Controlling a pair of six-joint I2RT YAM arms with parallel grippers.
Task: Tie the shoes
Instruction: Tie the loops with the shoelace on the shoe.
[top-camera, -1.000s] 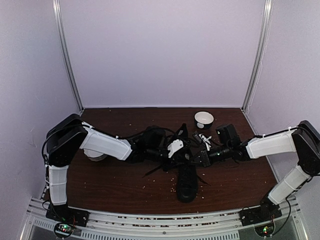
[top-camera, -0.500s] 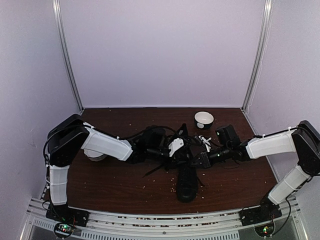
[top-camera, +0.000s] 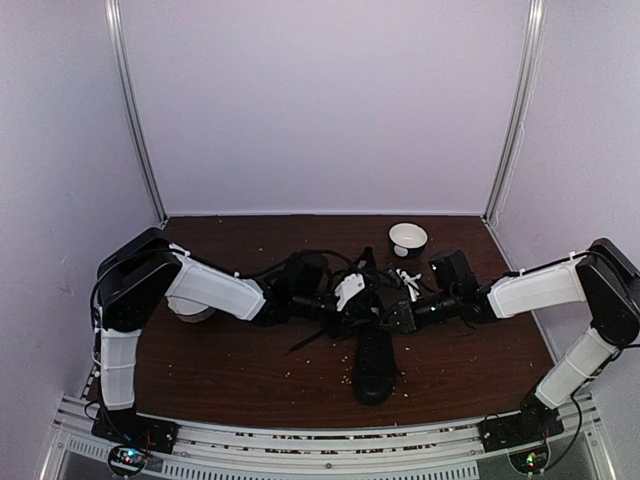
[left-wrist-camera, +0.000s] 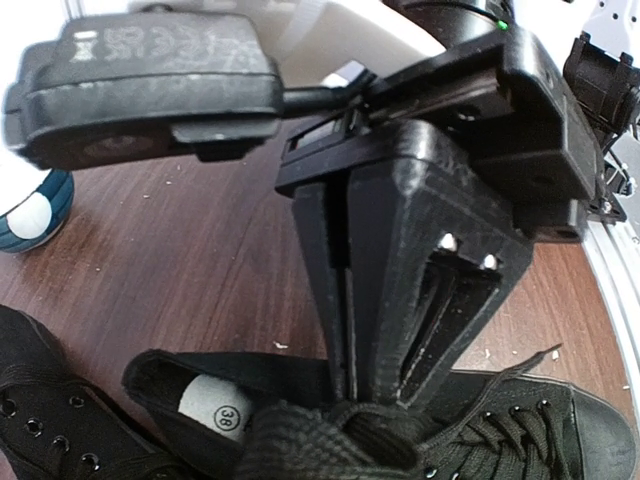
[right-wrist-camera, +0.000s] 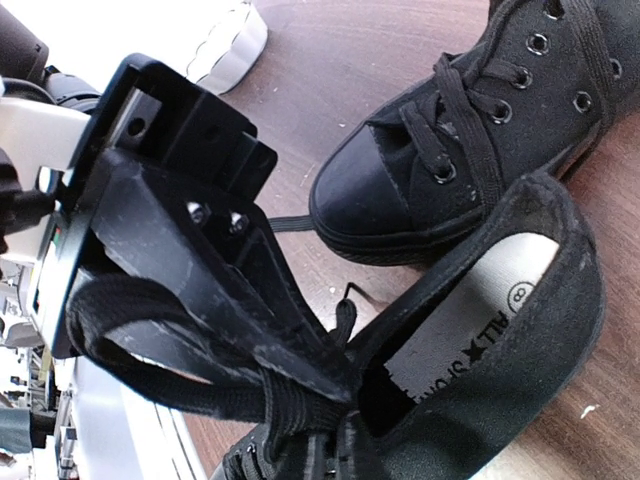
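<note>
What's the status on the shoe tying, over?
Left pincer shut, tips in the bunched laces. Right pincer shut on a lace loop. Shoe upright between them. Second shoe, toe close by its heel.

Blk shoes (top-camera: 373, 360), blk laces (right-wrist-camera: 160, 390), wht bowl (top-camera: 408, 238)

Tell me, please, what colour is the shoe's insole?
The insole is whitish with black print; right wrist view.

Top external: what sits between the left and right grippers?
The bunched laces of the near shoe. The left gripper, shut, meets them and the right gripper pinches them. Clearest in the wrist views.
</note>
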